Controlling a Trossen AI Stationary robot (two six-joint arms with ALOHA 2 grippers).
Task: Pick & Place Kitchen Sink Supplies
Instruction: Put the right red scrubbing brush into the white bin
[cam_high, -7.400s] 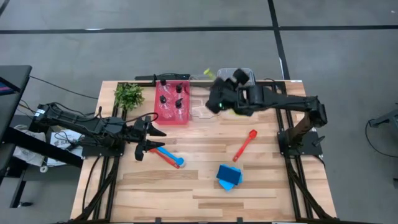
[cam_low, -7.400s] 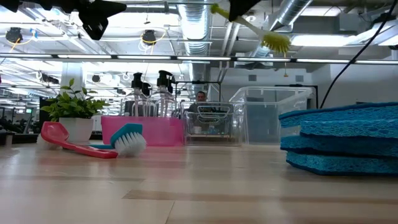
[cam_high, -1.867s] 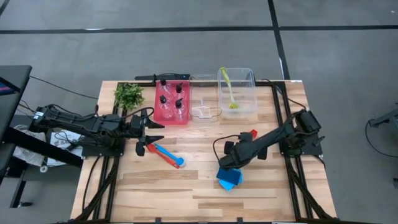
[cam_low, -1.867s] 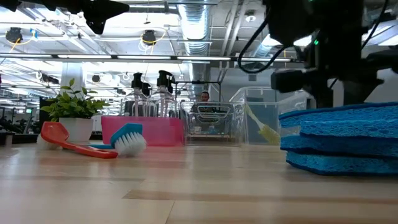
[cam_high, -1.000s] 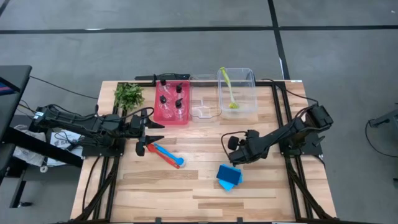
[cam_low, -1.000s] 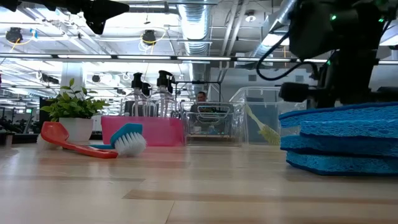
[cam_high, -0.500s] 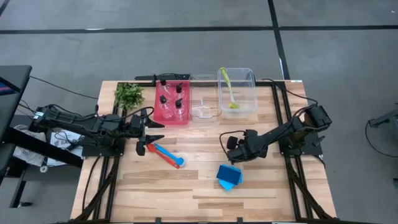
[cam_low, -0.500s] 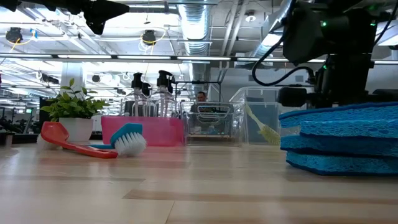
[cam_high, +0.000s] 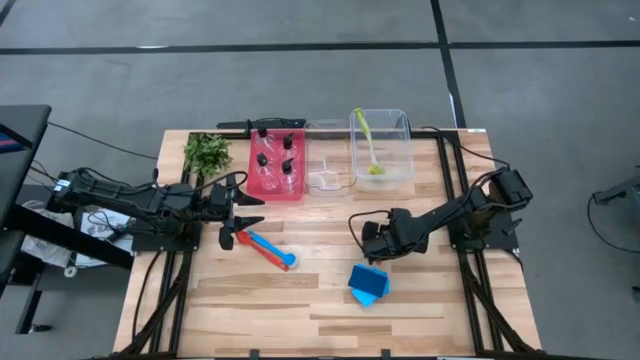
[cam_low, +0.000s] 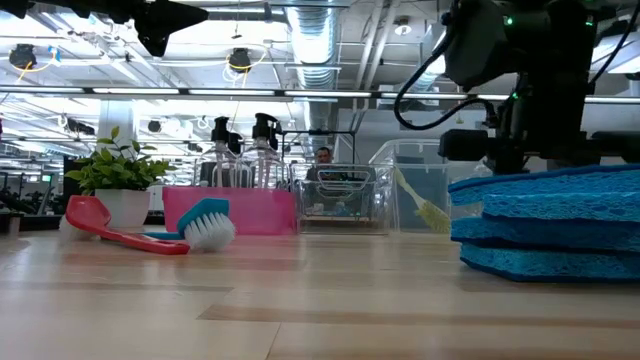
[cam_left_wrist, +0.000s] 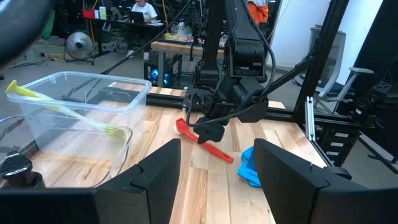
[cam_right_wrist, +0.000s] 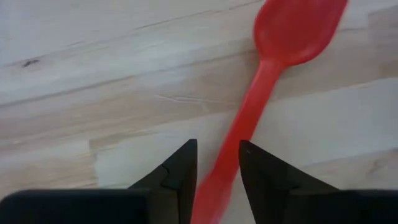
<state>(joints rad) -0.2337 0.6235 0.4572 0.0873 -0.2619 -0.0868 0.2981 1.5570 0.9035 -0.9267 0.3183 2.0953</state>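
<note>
A red spoon (cam_right_wrist: 264, 78) lies flat on the wood, and my right arm hides it in the high view. My right gripper (cam_right_wrist: 217, 171) is open and low over it, pointing down, one finger on each side of the handle; it also shows in the high view (cam_high: 366, 240) and the left wrist view (cam_left_wrist: 208, 132). The blue sponges (cam_high: 368, 284) lie stacked just on its near side. My left gripper (cam_high: 248, 218) hangs open above a blue brush (cam_high: 282, 256) and a red utensil (cam_low: 120, 228). A yellow-green brush (cam_high: 368, 145) leans in the clear bin. Bottles (cam_high: 277, 165) stand in the red bin. My right gripper comes from above with its fingers (cam_right_wrist: 177, 171) on either side of the red spoon's handle (cam_right_wrist: 239, 134), away from the bowl (cam_right_wrist: 305, 25). The fingers lie across the handle. The spoon lies flat on the table. I cannot tell whether the fingers touch it.
A red bin (cam_high: 256, 190), a small clear tray (cam_high: 330, 180) and a clear bin (cam_high: 404, 172) stand in a row along the far edge, with a leafy plant (cam_high: 206, 153) at the far left. Bare wood lies along the near edge (cam_high: 300, 320).
My right gripper has come down from high up near the bins to low over the red spoon. The spoon, sponges and left arm have kept still.
</note>
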